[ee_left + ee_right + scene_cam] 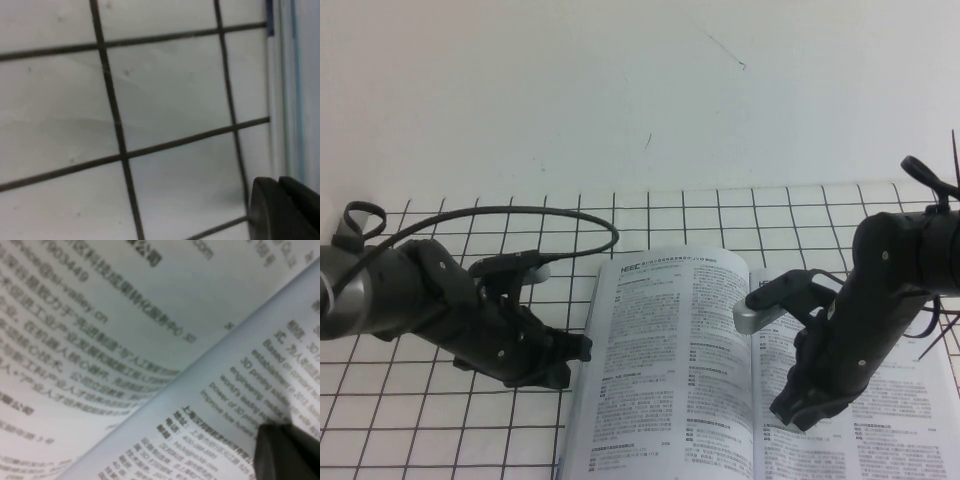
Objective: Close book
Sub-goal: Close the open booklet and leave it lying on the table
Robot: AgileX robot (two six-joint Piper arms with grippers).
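An open book (pixel 685 370) lies flat on the grid-lined table, its printed pages facing up, in the lower middle of the high view. My left gripper (pixel 582 348) lies low on the table just off the book's left edge, its fingers (pixel 285 210) shut with nothing between them; the book's edge (pixel 282 80) shows as a pale strip beside them. My right gripper (pixel 795 412) is down on the right-hand page near the gutter. Its dark fingertips (pixel 287 452) are together and rest on the printed page (pixel 240 390).
The white table with a black grid (pixel 720 215) stretches behind and to the left of the book. A black cable (pixel 570 215) loops over the table from the left arm. A white wall rises at the back.
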